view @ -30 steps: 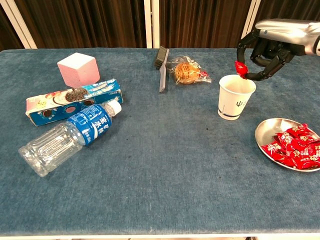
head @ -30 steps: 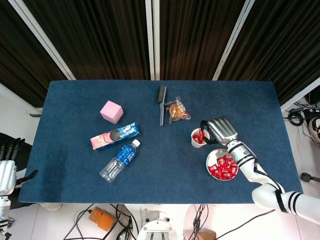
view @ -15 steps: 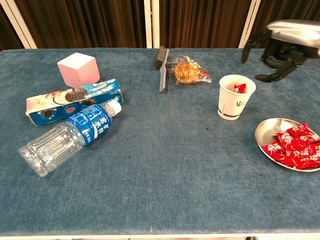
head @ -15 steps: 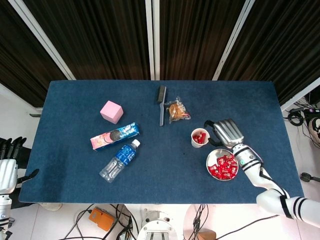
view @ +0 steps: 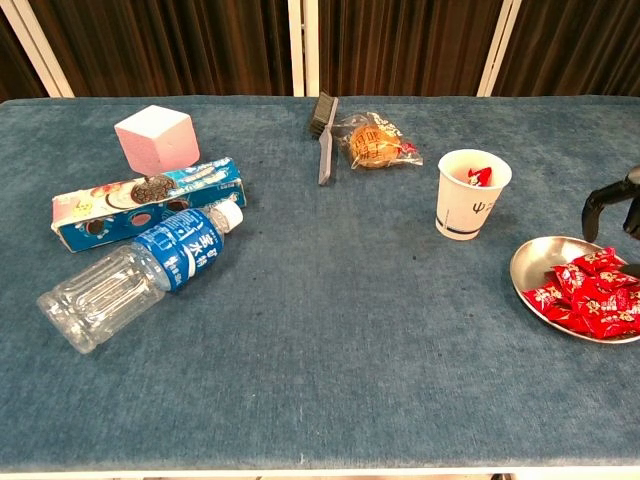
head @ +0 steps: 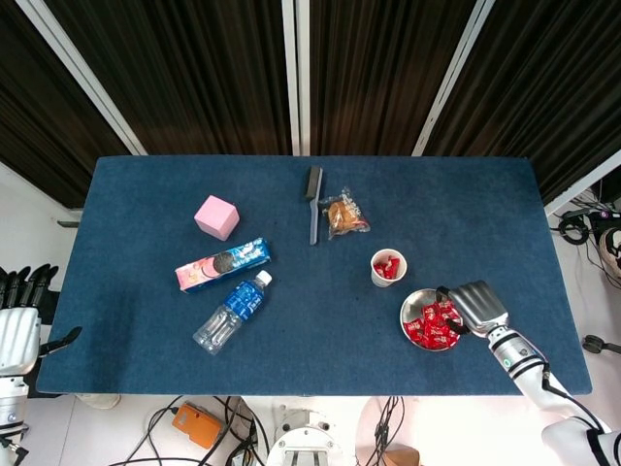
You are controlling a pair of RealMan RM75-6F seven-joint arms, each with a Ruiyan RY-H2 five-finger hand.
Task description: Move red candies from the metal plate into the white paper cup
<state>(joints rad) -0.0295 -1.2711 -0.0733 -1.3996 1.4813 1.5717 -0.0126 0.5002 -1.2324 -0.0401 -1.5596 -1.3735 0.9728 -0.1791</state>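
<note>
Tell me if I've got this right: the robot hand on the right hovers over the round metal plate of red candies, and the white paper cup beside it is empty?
Not quite. The white paper cup is not empty: the chest view shows red candy inside it. The rest holds: the right robot hand hovers over the edge of the round metal plate of red candies.

Object count on the tabletop. One white paper cup point(view: 473, 193), right of centre, with at least one red candy visible inside. One metal plate point(view: 530, 272), lower right, carrying a heap of red candies point(view: 595, 293) too overlapped to count. One pink cube point(view: 155, 137), one cookie box point(view: 145, 202) and one water bottle point(view: 140, 276), left. One brush point(view: 323, 128) and one bagged pastry point(view: 375, 141), top centre.
</note>
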